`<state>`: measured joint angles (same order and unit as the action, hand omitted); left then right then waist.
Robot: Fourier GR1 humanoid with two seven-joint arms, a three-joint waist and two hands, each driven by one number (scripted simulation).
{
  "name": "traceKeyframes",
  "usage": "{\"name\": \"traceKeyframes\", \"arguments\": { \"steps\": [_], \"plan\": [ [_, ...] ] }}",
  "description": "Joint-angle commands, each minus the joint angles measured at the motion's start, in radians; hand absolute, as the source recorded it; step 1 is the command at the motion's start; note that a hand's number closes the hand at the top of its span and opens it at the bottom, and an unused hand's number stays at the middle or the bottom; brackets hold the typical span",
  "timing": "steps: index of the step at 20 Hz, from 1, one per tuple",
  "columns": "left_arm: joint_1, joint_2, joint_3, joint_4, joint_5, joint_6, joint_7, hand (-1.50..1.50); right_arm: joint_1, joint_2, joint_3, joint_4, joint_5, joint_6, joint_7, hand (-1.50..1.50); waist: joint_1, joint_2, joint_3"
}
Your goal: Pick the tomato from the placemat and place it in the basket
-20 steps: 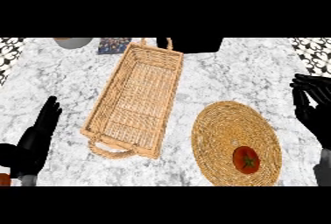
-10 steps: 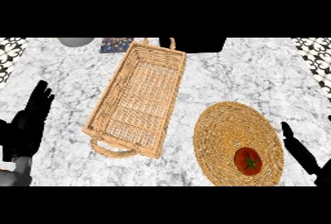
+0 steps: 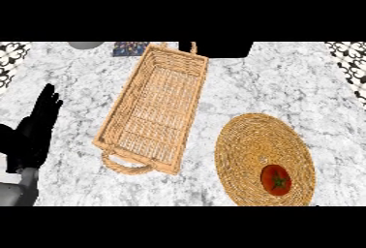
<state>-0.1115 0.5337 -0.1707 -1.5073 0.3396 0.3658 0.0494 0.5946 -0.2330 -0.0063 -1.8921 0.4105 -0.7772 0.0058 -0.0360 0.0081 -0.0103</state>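
Observation:
A red tomato (image 3: 276, 179) with a green stem lies on the near right part of a round woven placemat (image 3: 263, 150) at the lower right of the counter. A long rectangular wicker basket (image 3: 156, 109) with loop handles lies empty in the middle, tilted slightly, left of the placemat. My left hand (image 3: 34, 131) shows at the left edge, open with fingers straight and pointing up, well left of the basket. My right hand does not show in the head view.
The counter is white-grey marble. A grey round object (image 3: 85, 44) and a patterned item (image 3: 130, 48) sit at the far edge, left of the basket's far end. Patterned tiles (image 3: 12, 58) show at both far corners.
The right hand, seen at the right edge before, has dropped out of view. The left hand has risen slightly along the left edge. Tomato, placemat and basket keep their places on the counter.

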Motion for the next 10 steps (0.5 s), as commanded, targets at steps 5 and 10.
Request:
{"name": "traceKeyframes", "arguments": {
  "steps": [5,10],
  "plan": [
    [-0.048,-0.003,0.005,0.018,-0.001,-0.008,0.026,0.0,0.332,-0.132,0.142,-0.316,0.158,0.28,0.345,-1.5,0.022,0.004,0.001],
    [-0.071,-0.002,0.012,-0.007,0.002,-0.026,0.075,0.0,0.4,-0.127,0.201,-0.58,0.275,0.395,0.6,-1.5,0.035,-0.005,0.007]
  ]
}}
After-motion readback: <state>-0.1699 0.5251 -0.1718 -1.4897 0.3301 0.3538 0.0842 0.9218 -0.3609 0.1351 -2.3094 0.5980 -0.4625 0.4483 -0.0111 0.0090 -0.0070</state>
